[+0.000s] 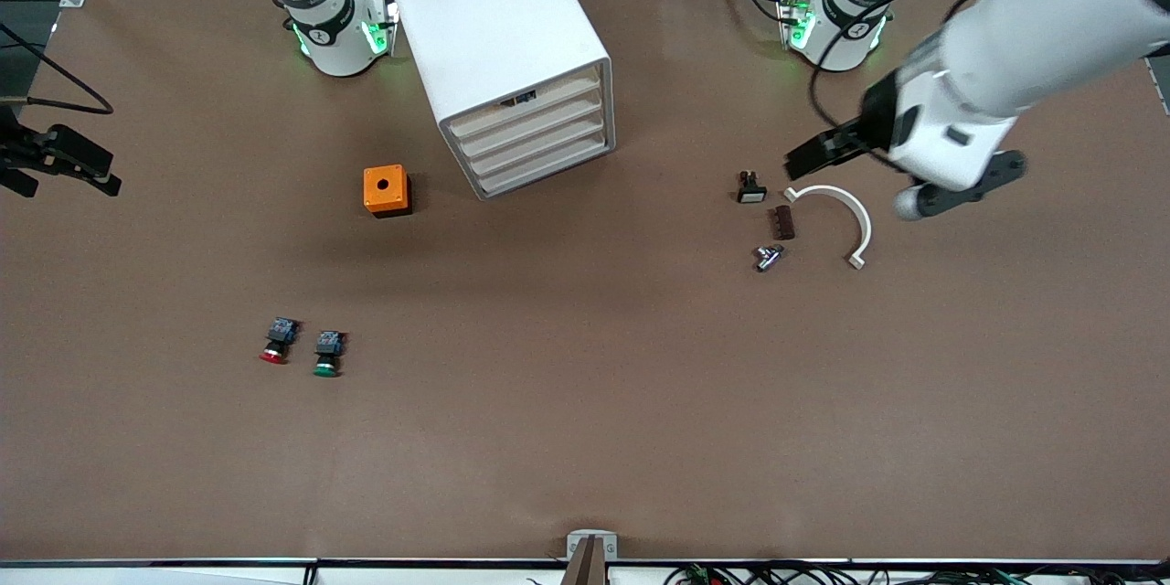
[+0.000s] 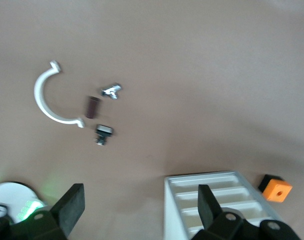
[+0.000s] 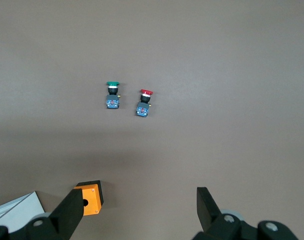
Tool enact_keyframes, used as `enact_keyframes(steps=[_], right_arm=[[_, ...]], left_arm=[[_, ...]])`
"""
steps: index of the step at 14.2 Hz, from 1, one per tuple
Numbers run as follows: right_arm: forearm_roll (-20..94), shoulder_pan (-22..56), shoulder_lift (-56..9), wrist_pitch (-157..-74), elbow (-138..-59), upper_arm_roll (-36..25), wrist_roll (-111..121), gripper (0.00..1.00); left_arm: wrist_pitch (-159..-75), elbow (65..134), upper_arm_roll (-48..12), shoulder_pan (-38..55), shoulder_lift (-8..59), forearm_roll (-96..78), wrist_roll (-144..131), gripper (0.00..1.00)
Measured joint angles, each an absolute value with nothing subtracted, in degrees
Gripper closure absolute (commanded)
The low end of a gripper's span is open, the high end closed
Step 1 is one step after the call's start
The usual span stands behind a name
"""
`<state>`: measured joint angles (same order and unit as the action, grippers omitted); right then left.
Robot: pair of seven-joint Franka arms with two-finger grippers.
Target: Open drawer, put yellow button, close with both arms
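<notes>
The white cabinet (image 1: 498, 37) stands at the robots' edge of the table, its four drawer fronts in line. The drawer (image 1: 528, 111) is the uppermost, with a small dark spot at its top edge. The yellow button shows in every view. My left gripper (image 1: 809, 160) hangs open and empty over a cluster of small parts toward the left arm's end; in its wrist view (image 2: 140, 200) a finger overlaps the cabinet (image 2: 174, 215). My right gripper (image 1: 73, 183) hangs open and empty at the right arm's end (image 3: 142, 200), above bare table.
The yellow button, an orange box (image 1: 387, 190) with a round hole, sits beside the cabinet. A red-capped switch (image 1: 276, 341) and a green-capped switch (image 1: 327, 354) lie nearer the front camera. Under the left gripper lie a white curved bracket (image 1: 845, 219), a small black switch (image 1: 751, 189), a brown block (image 1: 782, 222) and a metal piece (image 1: 768, 257).
</notes>
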<state>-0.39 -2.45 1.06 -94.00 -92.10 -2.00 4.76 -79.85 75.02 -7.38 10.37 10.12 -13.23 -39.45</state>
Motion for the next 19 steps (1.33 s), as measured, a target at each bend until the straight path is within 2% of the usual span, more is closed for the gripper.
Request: enact_keyframes(steps=[6,13,15,19], right_arm=[[-0.4,-2.4,1.0,-93.9,-92.2,-2.0,4.0,0.00],[-0.4,-2.4,0.9,-93.9,-92.2,-2.0,3.9,0.00],[-0.4,-2.4,0.9,-93.9,-92.2,-2.0,3.9,0.00],[-0.4,-2.4,0.9,-93.9,-92.2,-2.0,3.9,0.00]], left_arm=[[-74.8,75.8,-7.3,0.9,8.2,-8.2,-18.3,0.00],[-78.3,79.8,-6.4,1.2,7.7,-0.9,-11.1,0.00],[-82.5,84.1,-4.4,1.2,5.3,-0.9,-7.8,0.00],[-93.1,97.5,-2.8,0.9,-2.7,-0.9,-5.5,0.00]])
